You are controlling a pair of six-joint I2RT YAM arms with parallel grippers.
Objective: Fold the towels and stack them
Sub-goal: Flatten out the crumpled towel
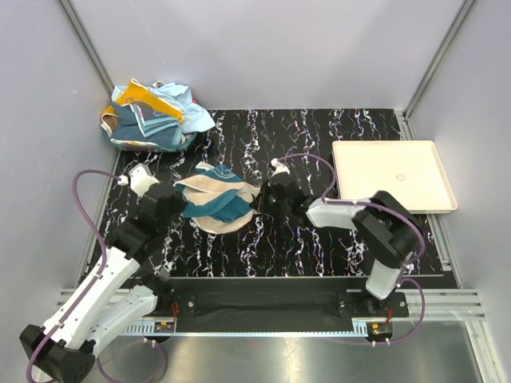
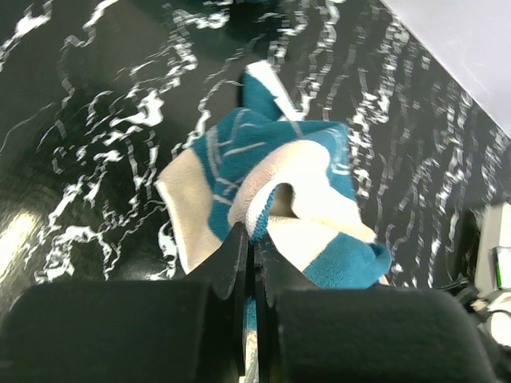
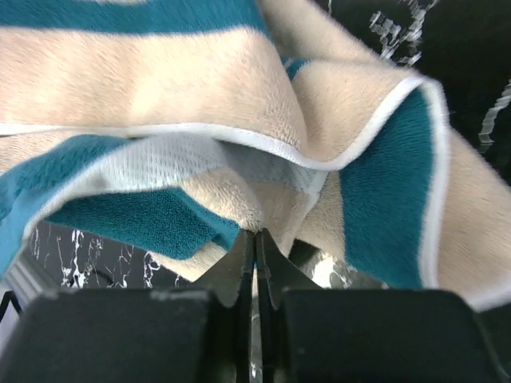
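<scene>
A teal and beige towel (image 1: 217,201) hangs crumpled between my two grippers over the middle of the black marbled table. My left gripper (image 1: 180,209) is shut on its left edge; in the left wrist view the towel (image 2: 279,183) bunches just past the closed jaws of that gripper (image 2: 254,243). At the towel's right edge my right gripper (image 1: 257,199) is shut on it; in the right wrist view the cloth (image 3: 200,96) fills the frame above the right gripper (image 3: 255,236). More towels (image 1: 152,118) lie heaped at the back left.
A shallow cream tray (image 1: 393,175) sits at the right side of the table (image 1: 319,239). White walls with metal corner posts close in the back and sides. Purple cables loop off both arms.
</scene>
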